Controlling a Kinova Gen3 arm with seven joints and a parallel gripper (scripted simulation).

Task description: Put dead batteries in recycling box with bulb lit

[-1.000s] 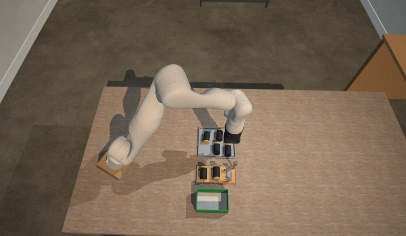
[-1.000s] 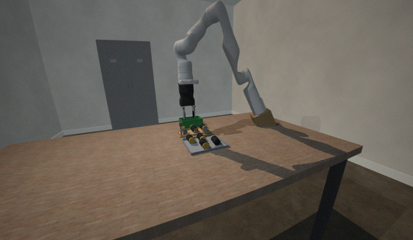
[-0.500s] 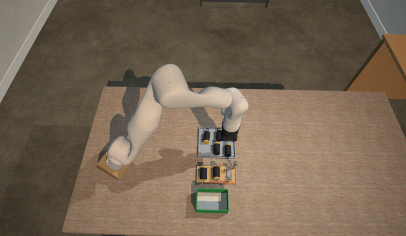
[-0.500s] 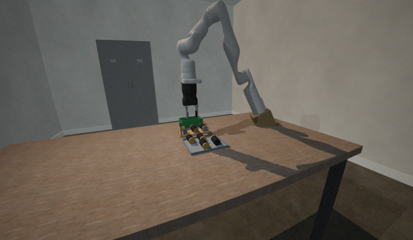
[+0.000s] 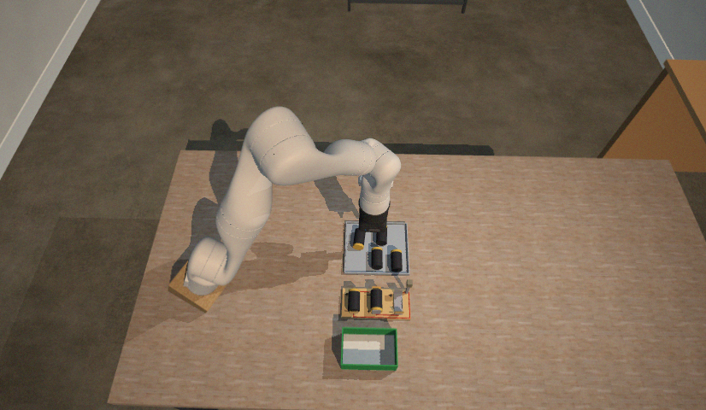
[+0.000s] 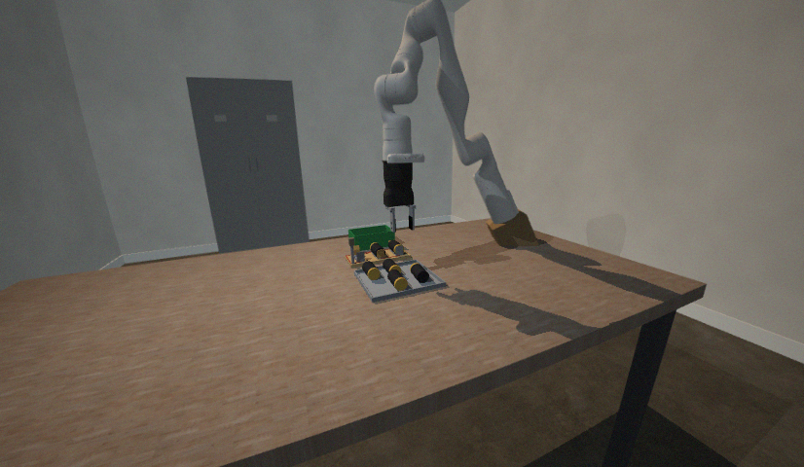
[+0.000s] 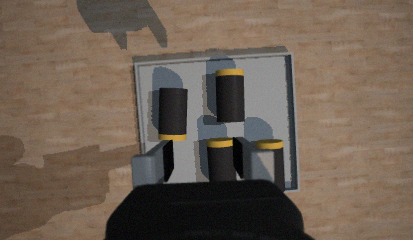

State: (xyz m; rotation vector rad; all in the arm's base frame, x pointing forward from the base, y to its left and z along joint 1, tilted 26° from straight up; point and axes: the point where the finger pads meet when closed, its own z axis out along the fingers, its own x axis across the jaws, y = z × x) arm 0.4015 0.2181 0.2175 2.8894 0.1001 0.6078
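My gripper point(image 6: 402, 228) point(image 7: 203, 152) is open and empty above the tray point(image 5: 408, 249) point(image 7: 293, 120). Four black batteries with one yellow end lie on the tray: one point(image 5: 358, 239) point(image 7: 173, 112) point(image 6: 420, 272) with its yellow end turned opposite to the others, one point(image 5: 381, 237) point(image 7: 230, 97) point(image 6: 397, 279) beside it, one point(image 5: 376, 258) point(image 7: 221, 162) partly behind a finger in the wrist view, and one point(image 5: 396, 260) point(image 6: 371, 270) at the corner. Two batteries point(image 5: 353, 301) point(image 5: 376, 299) sit on the holder board point(image 5: 365, 307). The green box point(image 5: 369, 366) point(image 6: 370, 238) stands upright and empty. Whether the bulb glows is unclear.
A small post point(image 5: 408, 286) rises at the end of the holder board, near the tray. The holder board lies between the tray and the green box. The arm's wooden base block point(image 5: 208, 300) point(image 6: 512, 232) is at the table's side.
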